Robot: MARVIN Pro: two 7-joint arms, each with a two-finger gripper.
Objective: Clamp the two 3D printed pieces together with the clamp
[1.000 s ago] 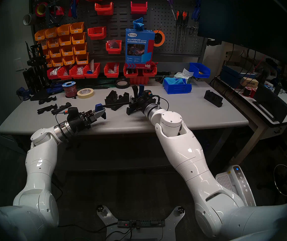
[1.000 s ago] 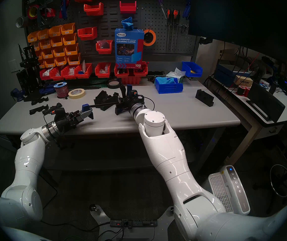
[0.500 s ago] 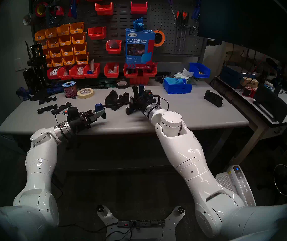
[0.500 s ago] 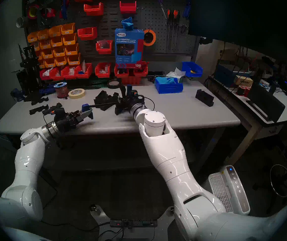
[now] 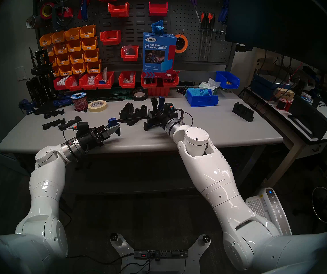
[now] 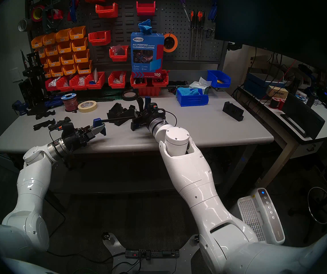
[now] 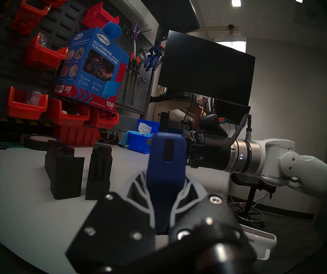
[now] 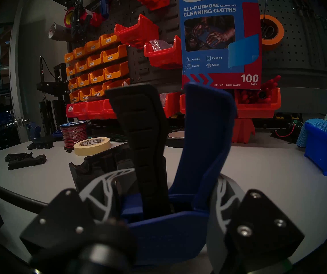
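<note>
A: Clamp point(image 5: 133, 119) first. Where is it?

B: Just left of centre in the head view, held above the desk point(image 5: 218, 129) between both arms. Its thin black bar runs from the blue fixed jaw at the left to the blue sliding body at the right.

A: Who has which end?

B: The left gripper point(image 5: 117, 129), centre-left of the frame, is pinched tight on the blue fixed jaw. In the left wrist view that jaw stands up the middle of the frame, between the grey fingers point(image 7: 133, 186). The right gripper point(image 5: 148, 119), at centre, is closed around the sliding body, fingers point(image 8: 99, 190) partly apart with the body filling the gap. In the right wrist view the black trigger and blue handle rise up the centre of the picture.

A: And the prints?

B: The two pieces point(image 5: 134, 113) sit side by side on the desk at centre, just behind the bar. The bar crosses in front of them in the head view. From the left wrist they stand at centre-left, a narrow gap between them. I cannot tell whether the bar touches them.

A: Anything else nearby?

B: A tape roll point(image 5: 97, 106) lies to the upper left of the pieces. A blue bin point(image 5: 201, 99) stands to their upper right, and another black block point(image 5: 242, 111) sits far right, well apart.
</note>
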